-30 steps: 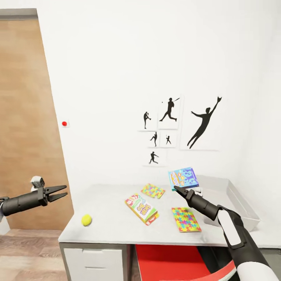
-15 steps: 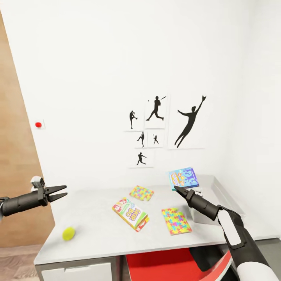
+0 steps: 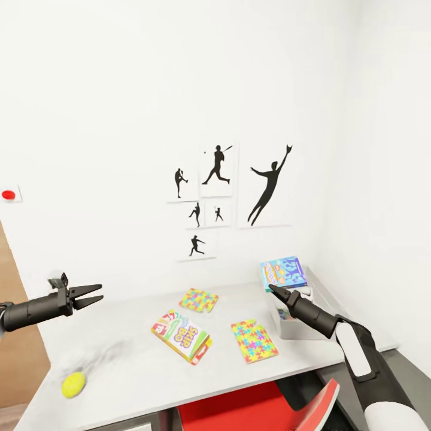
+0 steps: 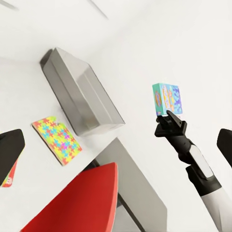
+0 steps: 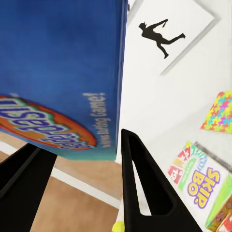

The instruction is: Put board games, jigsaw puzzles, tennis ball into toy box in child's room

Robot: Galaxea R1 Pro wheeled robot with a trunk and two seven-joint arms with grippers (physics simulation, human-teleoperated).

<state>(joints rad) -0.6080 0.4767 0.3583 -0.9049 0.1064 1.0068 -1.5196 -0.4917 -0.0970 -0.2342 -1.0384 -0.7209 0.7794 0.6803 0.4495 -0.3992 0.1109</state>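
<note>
- Gripping a blue board game (image 3: 283, 273) by its lower edge, the right gripper (image 3: 276, 291) holds it upright in the air in front of the far left corner of the toy box (image 3: 302, 320), as the head camera sees it, jaws clamped on it.
- The left gripper (image 3: 90, 295) hangs over the table's (image 3: 137, 365) far left part, jaws apart with nothing between them.
- A second board game, the Skip-Bo box (image 3: 181, 335), lies flat in the middle of the table.
- One jigsaw puzzle (image 3: 199, 300) lies on the far side of it; the other jigsaw puzzle (image 3: 254, 340) lies to its right, just beside the toy box.
- The tennis ball (image 3: 73, 384) sits near the table's near left edge, well apart from the rest.
- Baseball silhouette pictures (image 3: 230, 185) hang on the white wall behind.
</note>
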